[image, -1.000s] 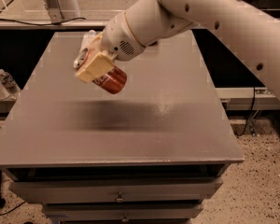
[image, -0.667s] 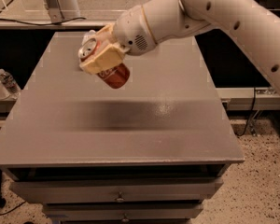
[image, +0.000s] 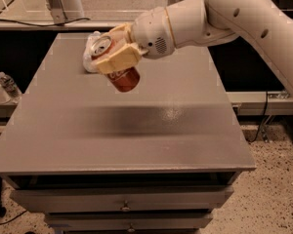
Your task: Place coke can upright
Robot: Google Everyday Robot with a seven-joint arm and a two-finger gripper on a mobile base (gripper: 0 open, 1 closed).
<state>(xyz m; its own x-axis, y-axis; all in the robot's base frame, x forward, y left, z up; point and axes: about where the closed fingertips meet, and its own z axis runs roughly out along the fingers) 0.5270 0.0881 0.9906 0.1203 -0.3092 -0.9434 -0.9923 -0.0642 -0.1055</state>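
The coke can (image: 123, 76) is red with a silver top and pull tab. It hangs in the air above the grey table (image: 136, 130), tilted, with its top pointing up and left. My gripper (image: 115, 52) is shut on the coke can, its cream fingers (image: 118, 61) clamped across the can's upper part. The white arm comes in from the upper right. The can sits over the table's back left area.
A clear plastic bottle stands on the table behind the can. Clear plastic bottles (image: 7, 84) stand off the table's left edge. A drawer front (image: 122, 199) runs below the table top. A white robot base (image: 63, 1) stands behind.
The arm has carried the can a little up and toward the back of the table. The can has turned so its silver top faces more upward.
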